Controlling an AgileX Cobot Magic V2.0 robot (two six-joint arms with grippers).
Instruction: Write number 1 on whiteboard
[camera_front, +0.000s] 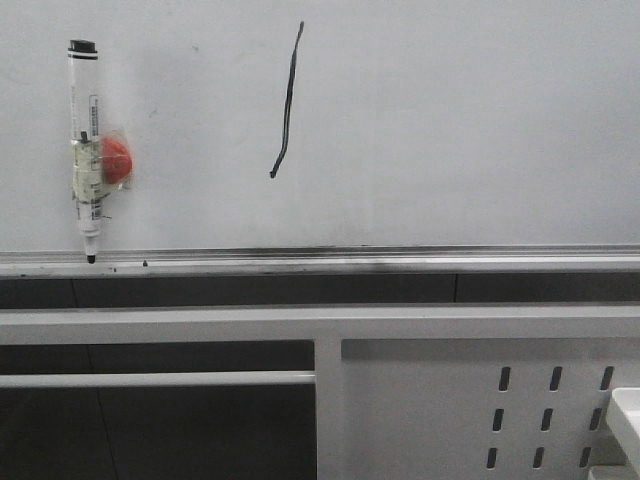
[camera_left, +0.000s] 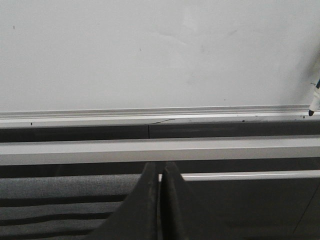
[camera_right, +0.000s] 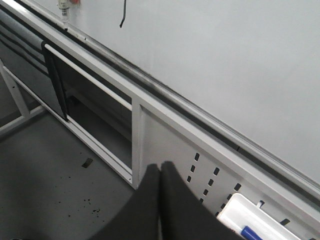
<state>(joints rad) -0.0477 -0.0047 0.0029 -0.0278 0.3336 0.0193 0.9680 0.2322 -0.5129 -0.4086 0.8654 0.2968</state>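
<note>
The whiteboard (camera_front: 450, 120) fills the upper front view, with its silver tray rail (camera_front: 400, 258) along the lower edge. The number 1 (camera_front: 289, 100) is a thin black wavy stroke with a small hook at the bottom; its lower end shows in the right wrist view (camera_right: 123, 14). A marker (camera_front: 85, 140) with a red piece taped to it stands upright on the board at the left, tip on the rail; its tip shows in the left wrist view (camera_left: 313, 102). My left gripper (camera_left: 159, 172) is shut and empty below the rail. My right gripper (camera_right: 160, 172) is shut and empty, low, away from the board.
A white metal frame (camera_front: 330, 325) with slotted holes (camera_front: 550, 415) stands below the board. A white tray (camera_right: 250, 220) holding a blue object (camera_right: 250, 233) sits near the right gripper. Grey floor (camera_right: 45, 175) lies under the frame.
</note>
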